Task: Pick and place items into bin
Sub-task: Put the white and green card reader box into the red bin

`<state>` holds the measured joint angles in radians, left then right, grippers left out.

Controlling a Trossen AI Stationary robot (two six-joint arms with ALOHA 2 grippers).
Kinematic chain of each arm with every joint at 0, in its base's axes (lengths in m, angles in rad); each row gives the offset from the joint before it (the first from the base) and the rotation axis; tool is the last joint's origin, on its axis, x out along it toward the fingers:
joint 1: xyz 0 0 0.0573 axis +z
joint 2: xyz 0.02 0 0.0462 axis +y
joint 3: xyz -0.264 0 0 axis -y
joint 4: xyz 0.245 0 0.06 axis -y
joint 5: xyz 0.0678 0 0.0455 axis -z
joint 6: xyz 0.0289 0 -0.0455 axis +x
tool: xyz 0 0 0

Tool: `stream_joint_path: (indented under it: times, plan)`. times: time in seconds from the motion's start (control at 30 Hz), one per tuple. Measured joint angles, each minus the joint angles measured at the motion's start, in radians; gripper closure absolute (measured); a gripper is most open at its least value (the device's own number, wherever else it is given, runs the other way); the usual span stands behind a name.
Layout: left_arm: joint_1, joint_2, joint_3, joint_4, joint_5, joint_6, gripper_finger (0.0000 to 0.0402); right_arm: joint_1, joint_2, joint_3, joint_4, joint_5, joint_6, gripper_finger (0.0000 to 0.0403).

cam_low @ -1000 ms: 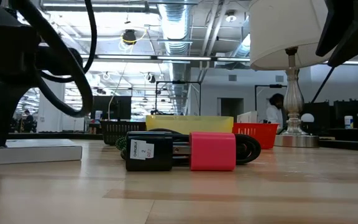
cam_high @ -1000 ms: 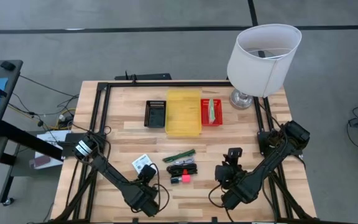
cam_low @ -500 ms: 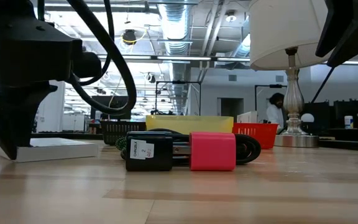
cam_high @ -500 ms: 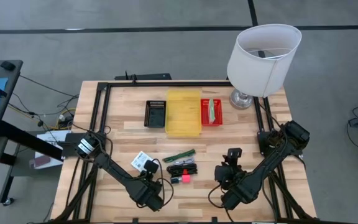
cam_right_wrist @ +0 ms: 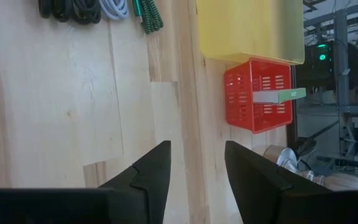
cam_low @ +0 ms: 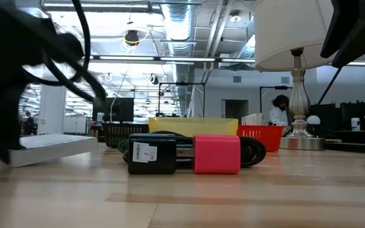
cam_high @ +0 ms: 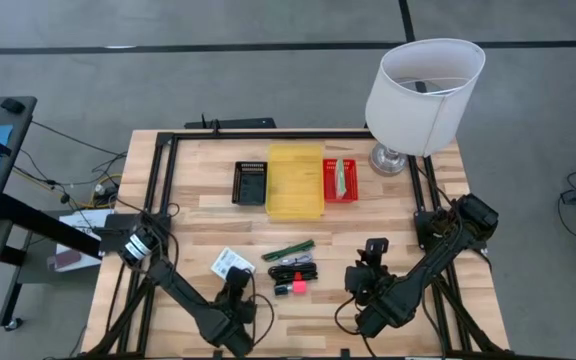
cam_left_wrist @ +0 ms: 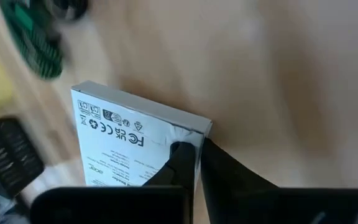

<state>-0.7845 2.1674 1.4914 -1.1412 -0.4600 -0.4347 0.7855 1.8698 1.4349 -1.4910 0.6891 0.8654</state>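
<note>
Left tool (cam_left_wrist: 191, 163) clamped on corner of flat white labelled packet (cam_high: 230, 265), near bench's front-left. Yellow plastic bin (cam_high: 295, 181) lies beyond and to the right, toward far edge; left arm nearer. Right tool (cam_right_wrist: 196, 163) open, idle front-right.

The high camera looks straight down on the whole pale wooden worktop (cam_high: 198, 225), from well above. The low camera sits at the worktop's surface near its front edge, facing level across to the far edge and the room beyond. Both show the shallow yellow plastic tray (cam_high: 295, 180) by the far edge. The left wrist camera looks closely down at a flat white labelled packet (cam_left_wrist: 126, 146). The right wrist camera faces along the worktop toward the same yellow tray and a small red slotted basket (cam_right_wrist: 257, 96).
</note>
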Motion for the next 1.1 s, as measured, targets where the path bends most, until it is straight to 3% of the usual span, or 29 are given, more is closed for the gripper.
stream_joint_path:
  times: [0.33,0.7,1.1]
  plan:
    - [-0.012,0.002,0.089,-0.024,-0.143,0.044,0.0401,-0.017,0.0,0.0,0.0,0.0,0.0,0.0264]
    - [-0.002,-0.002,0.163,-0.181,-0.353,0.137,0.0401,-0.022,0.0,0.0,-0.083,-0.017,0.079,0.0266]
    - [0.09,-0.026,0.203,-0.277,-0.599,0.234,0.0401,-0.022,0.0,0.0,-0.08,-0.125,0.086,0.0265]
